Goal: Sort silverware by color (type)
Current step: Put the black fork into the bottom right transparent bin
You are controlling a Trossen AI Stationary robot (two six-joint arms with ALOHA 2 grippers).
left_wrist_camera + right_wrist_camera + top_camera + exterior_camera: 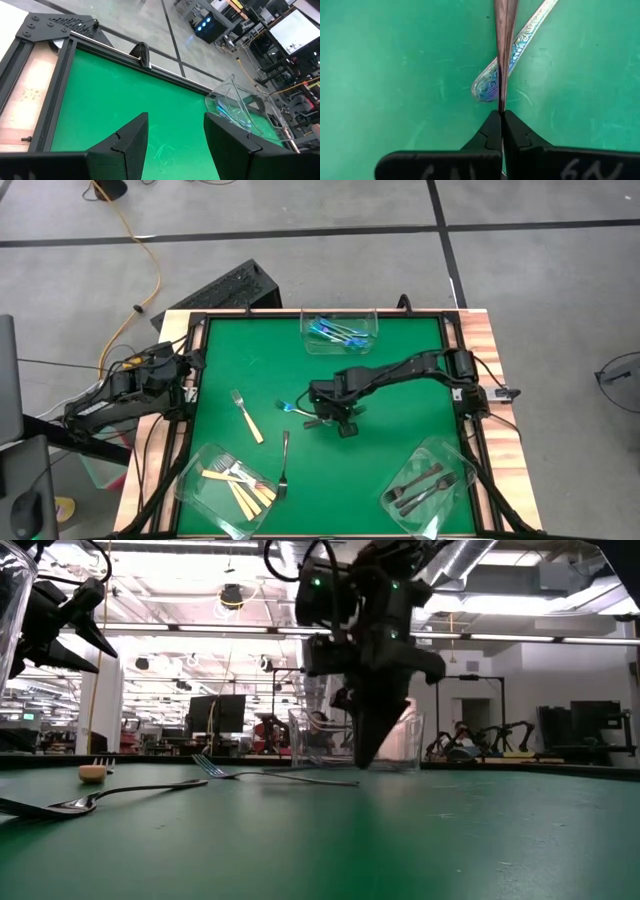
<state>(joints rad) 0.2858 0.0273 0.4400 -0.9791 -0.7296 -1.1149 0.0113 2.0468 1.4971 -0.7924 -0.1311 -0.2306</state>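
The right hand (336, 420) is down at the middle of the green desk (400, 370), its two fingers (492, 135) closed on a thin dark piece of silverware. The right wrist view shows them closed just beside the patterned end of a blue-handled fork (512, 55), which lies flat on the desk; the fingers do not seem to have the handle between them, and whether they touch it I cannot tell. In the high view this fork (292, 409) sits just to the left of the hand. In the low view the right hand (372, 745) points straight down, its tip at the desk surface.

Further left lie two more loose forks: a tan-handled fork (246, 416), and nearer the front edge a dark grey fork (284, 465) lying almost straight from far to near.

Three clear tubs stand around the edges. The far tub (368, 317) at the middle of the far side holds several blue-handled forks (335, 331). The near-left tub (200, 492) holds tan-handled forks (240, 485). The near-right tub (455, 455) holds dark grey forks (420, 485).

The left hand (188, 368) waits at the left edge of the desk, off the green surface, with its fingers (127, 142) partly open and nothing between them.
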